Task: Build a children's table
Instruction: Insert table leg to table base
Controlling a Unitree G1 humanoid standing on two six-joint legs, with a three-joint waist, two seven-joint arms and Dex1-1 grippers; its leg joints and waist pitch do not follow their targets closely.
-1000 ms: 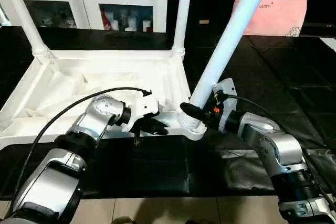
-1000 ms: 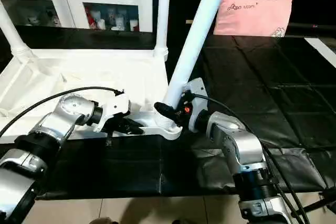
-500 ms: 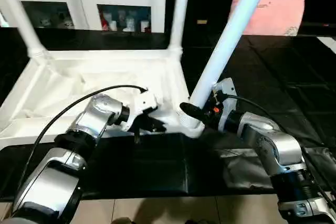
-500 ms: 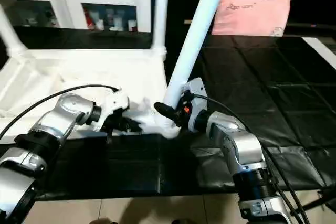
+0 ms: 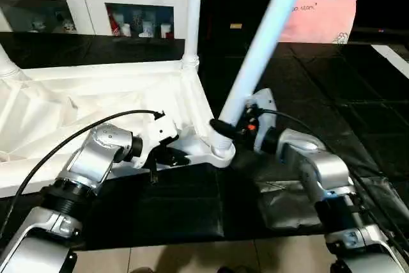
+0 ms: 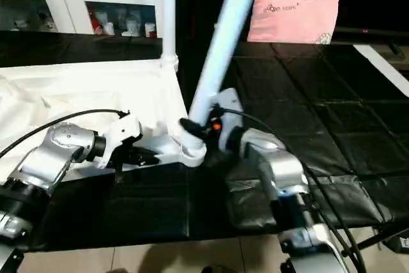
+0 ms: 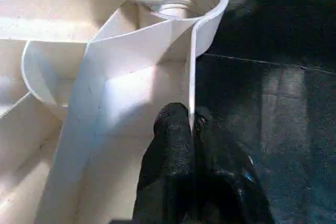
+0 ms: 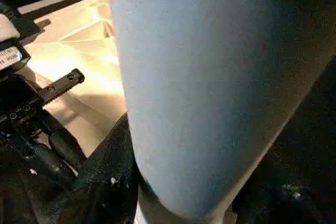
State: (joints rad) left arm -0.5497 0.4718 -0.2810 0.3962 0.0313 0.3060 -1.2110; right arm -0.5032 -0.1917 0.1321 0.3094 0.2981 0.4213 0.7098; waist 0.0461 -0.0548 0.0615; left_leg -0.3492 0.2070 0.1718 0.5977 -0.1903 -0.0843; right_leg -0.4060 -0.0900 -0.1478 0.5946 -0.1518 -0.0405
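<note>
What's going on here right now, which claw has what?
The white plastic rectangular tabletop lies underside up on the black mat. The left claw is pinched shut on the tabletop's thin near rim. The right claw grips a long white tapered tubular leg near its base, at the near corner socket; the leg leans. Another leg stands upright in a far socket.

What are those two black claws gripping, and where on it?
The left gripper pinches the upturned tabletop's thin front rim near a corner. The right gripper clasps a white leg just above its corner socket.
</note>
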